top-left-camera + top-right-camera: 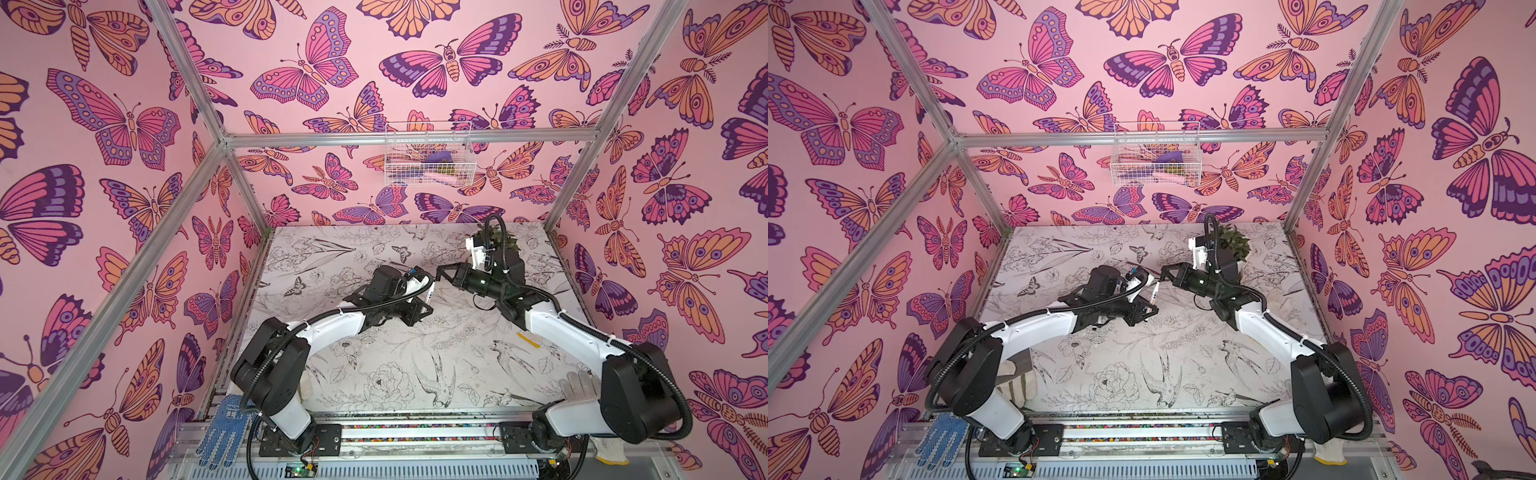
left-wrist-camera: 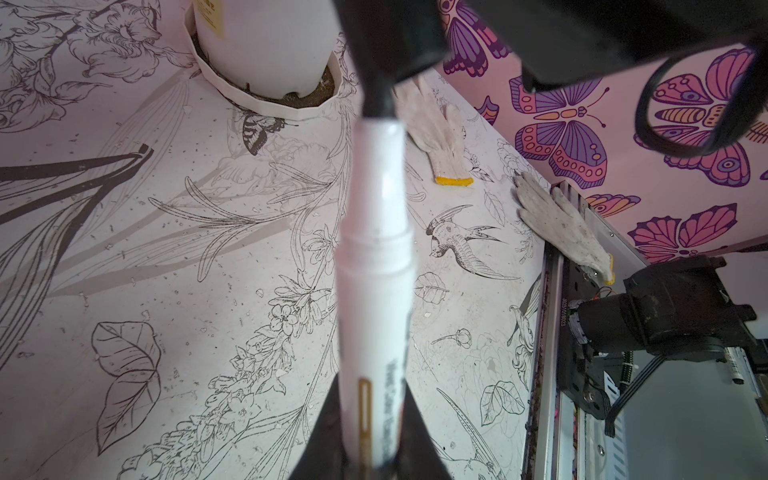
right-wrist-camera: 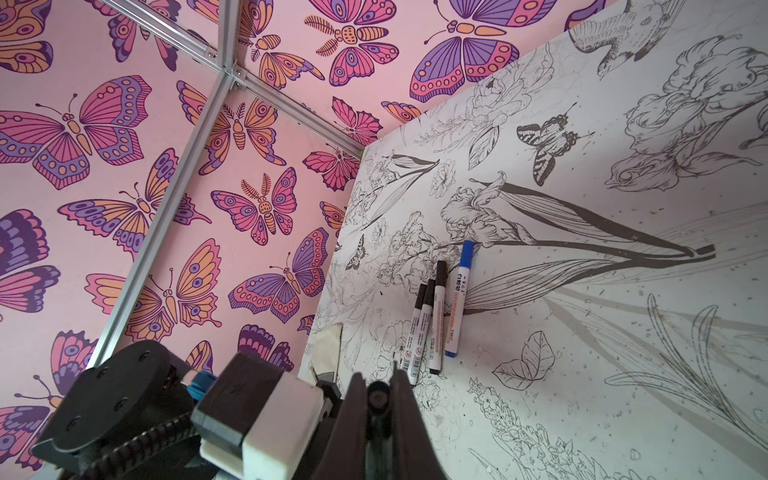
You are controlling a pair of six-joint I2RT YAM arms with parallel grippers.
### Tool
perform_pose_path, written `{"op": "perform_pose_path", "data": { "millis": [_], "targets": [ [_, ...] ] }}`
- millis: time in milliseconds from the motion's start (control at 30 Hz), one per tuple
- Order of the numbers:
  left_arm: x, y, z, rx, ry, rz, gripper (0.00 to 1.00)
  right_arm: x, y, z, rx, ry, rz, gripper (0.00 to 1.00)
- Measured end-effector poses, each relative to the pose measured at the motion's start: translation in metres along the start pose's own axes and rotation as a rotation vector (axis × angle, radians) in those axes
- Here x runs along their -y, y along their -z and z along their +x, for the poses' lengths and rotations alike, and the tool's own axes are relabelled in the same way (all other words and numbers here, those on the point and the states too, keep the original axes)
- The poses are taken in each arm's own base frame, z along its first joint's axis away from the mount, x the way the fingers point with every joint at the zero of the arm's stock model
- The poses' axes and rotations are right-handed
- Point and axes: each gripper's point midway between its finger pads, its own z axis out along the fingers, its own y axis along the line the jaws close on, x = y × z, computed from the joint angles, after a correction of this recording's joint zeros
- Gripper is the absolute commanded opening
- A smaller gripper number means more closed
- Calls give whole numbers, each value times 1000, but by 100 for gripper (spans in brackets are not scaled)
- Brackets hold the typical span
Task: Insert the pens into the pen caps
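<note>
Left claw (image 2: 370,399): pinches slim white marker pen (image 2: 374,257) above mid desk (image 2: 145,257).
Right claw (image 3: 378,384): pinches small black plastic cap (image 3: 379,400).
Pen tip: blurred, hidden at cap.
Right wrist view only: four capped pens (image 3: 437,320) on desk.

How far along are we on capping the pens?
Done: four capped pens lie together on the table. In hand: left gripper holds a fifth pen; right gripper holds a black cap at its tip. Left: push it fully on.

A wire basket (image 1: 428,156) on the butterfly wall (image 1: 332,62), a potted plant (image 1: 1236,244) and white gloves (image 2: 436,129) on the table (image 1: 374,361).
</note>
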Motion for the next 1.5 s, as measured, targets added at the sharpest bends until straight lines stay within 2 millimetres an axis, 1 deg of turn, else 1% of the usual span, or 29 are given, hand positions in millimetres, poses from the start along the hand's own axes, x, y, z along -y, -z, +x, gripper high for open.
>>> {"op": "perform_pose_path", "data": {
  "millis": [500, 600, 1033, 1133, 1400, 1500],
  "targets": [
    [0, 0, 0, 0, 0, 0, 0, -9, 1, 1, -7, -10, -33, 0],
    [0, 0, 0, 0, 1, 0, 0, -8, 1, 4, -15, -13, -34, 0],
    [-1, -1, 1, -3, 3, -1, 0, -4, 1, 9, -23, -18, -26, 0],
    [-1, -1, 1, -3, 3, -1, 0, -4, 1, 7, -19, -16, -25, 0],
    [-1, -1, 1, -3, 2, -1, 0, -18, -4, -11, 11, 13, -47, 0],
    [-1, -1, 1, -2, 2, -1, 0, -17, -5, -11, 10, 14, -45, 0]
  ]
}}
